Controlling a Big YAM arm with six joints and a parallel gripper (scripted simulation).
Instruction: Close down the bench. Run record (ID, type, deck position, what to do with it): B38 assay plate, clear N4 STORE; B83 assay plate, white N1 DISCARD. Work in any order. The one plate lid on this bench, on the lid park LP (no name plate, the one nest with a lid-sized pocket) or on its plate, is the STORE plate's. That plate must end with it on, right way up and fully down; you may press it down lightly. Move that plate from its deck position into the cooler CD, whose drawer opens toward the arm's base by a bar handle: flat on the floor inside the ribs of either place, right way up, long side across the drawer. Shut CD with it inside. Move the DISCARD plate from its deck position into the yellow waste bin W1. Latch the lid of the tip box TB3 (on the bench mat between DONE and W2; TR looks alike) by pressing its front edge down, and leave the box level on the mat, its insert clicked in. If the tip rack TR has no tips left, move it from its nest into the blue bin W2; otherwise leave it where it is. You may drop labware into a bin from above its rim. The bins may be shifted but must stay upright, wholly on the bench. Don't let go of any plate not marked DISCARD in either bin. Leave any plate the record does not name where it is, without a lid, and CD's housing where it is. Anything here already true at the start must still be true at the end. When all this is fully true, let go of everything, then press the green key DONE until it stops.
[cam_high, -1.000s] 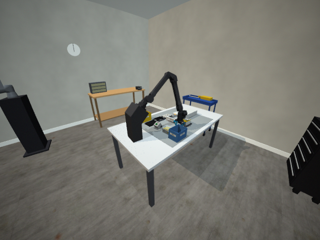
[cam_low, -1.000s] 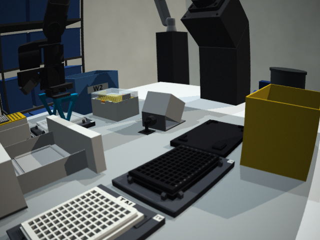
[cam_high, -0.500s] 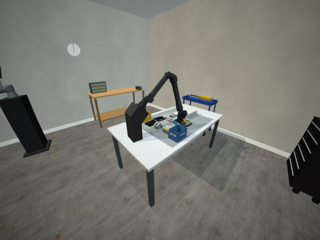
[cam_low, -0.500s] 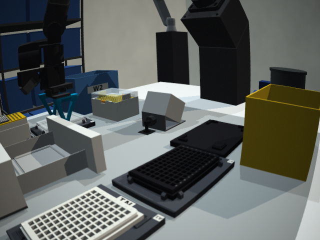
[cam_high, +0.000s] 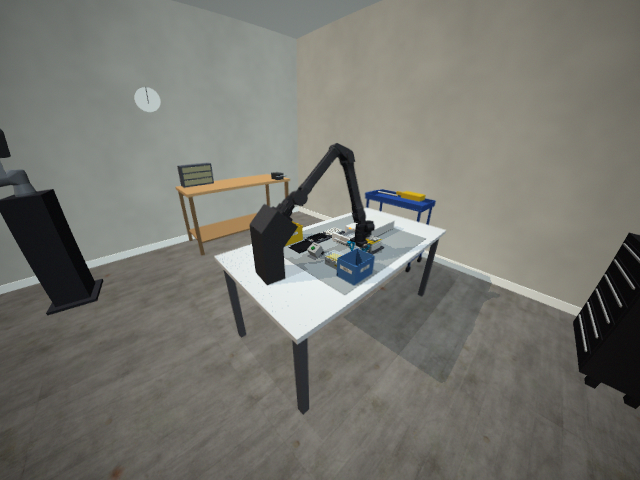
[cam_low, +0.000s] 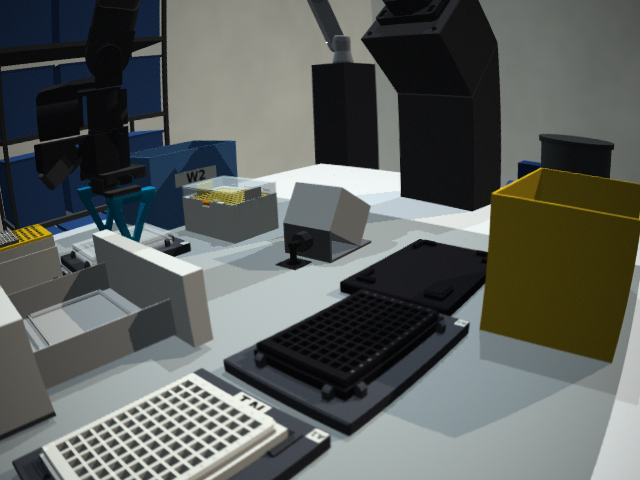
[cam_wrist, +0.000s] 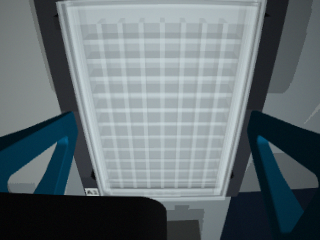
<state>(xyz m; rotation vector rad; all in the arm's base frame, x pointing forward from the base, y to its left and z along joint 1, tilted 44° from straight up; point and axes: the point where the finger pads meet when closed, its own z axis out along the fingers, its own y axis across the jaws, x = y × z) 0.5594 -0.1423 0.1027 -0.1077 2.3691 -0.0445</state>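
Exterior view first: our cooler drawer (cam_low: 103, 330) stands open with a flat pale tray-like floor inside, and the yellow bin (cam_low: 558, 268) shows nothing we can make out. Our gripper (cam_low: 119, 219) hangs with fingers spread wide, holding nothing, straddling the lidded clear plate (cam_wrist: 160, 94) on its nest, beside blue bin W2 (cam_low: 206, 160).

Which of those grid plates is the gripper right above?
The clear plate, lying between the open blue fingers. The white plate and the black plate sit in nests far from it.
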